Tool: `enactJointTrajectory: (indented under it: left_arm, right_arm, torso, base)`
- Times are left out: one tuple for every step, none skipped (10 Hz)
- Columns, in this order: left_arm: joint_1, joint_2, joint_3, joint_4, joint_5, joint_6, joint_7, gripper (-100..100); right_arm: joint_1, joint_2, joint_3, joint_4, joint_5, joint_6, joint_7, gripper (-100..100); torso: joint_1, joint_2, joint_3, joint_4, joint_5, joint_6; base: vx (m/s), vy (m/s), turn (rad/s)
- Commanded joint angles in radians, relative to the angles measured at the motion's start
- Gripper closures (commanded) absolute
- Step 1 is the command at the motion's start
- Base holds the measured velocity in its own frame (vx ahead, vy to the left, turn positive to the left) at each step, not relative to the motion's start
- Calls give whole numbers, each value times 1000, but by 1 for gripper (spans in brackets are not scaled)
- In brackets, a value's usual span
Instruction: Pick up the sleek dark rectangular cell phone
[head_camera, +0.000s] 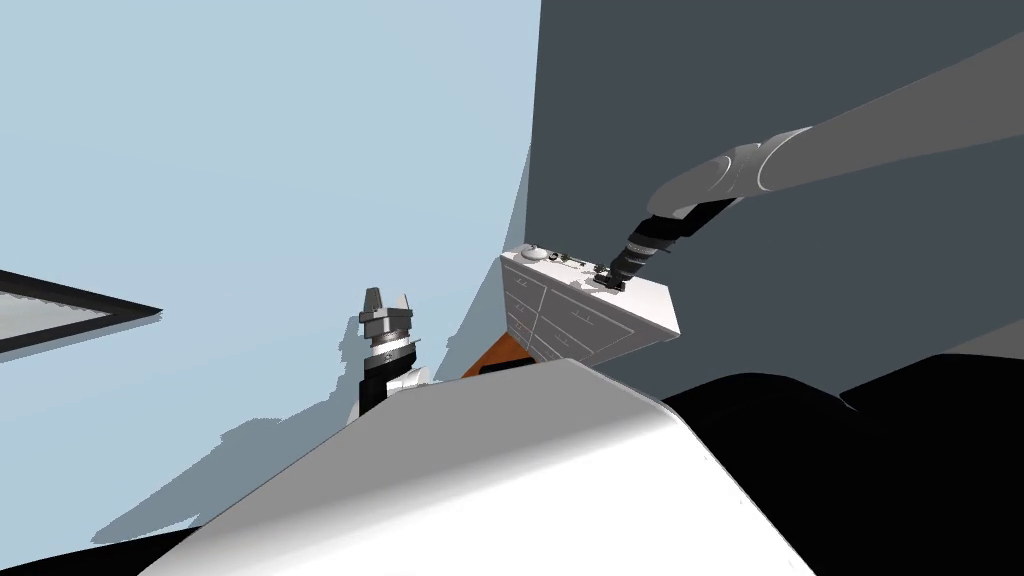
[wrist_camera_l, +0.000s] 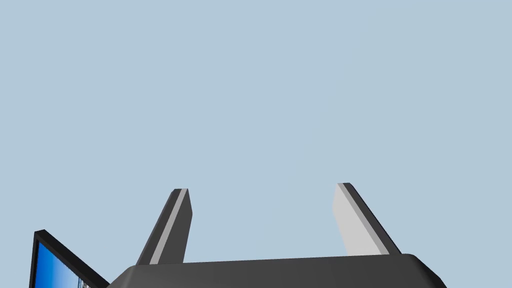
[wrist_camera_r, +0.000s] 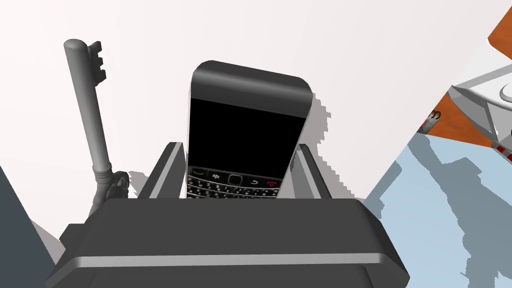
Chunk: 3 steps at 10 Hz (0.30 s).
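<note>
The right tool is down on the white top of a chest of drawers, and its two fingers stand narrowed against the long sides of the phone, one on each side. They look closed onto it rather than merely set around it. The phone is dark, with a black screen and a small keypad at the end nearest the tool's body. Its rounded far end sticks out well past the fingertips. It lies flat, or very nearly flat, on the top, and I cannot tell whether it has left the surface. A grey key lies on the same top just beside the tool, parallel to the phone and apart from it.

The left tool is held up in front of the chest, well away from the drawers, fingers wide apart and holding nothing.

I judge the grasp made and the lift as the step in hand. The next move calls for a straight rise off the top with the squeeze kept firm. Only the keypad end is held, so the long free end could tip or slide out. Moving sideways could knock the key.
</note>
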Motion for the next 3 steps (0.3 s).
enactJointTrajectory:
  left_arm:
    - [0, 0, 0, 0, 0, 0, 0, 0]
    - [0, 0, 0, 0, 0, 0, 0, 0]
    - [0, 0, 0, 0, 0, 0, 0, 0]
  right_arm:
    - [-27, -24, -1, 1, -10, -33, -16, 100]
    - [-22, -12, 3, -1, -4, -20, -8, 100]
    - [-24, -14, 3, -1, -5, -23, -10, 0]
  torso:
    - [0, 0, 0, 0, 0, 0]
    - [-1, 0, 0, 0, 0, 0]
    - [-1, 0, 0, -1, -1, 1]
  base:
    - [-7, -40, -2]
    - [-1, -19, 6]
    - [0, 0, 0]
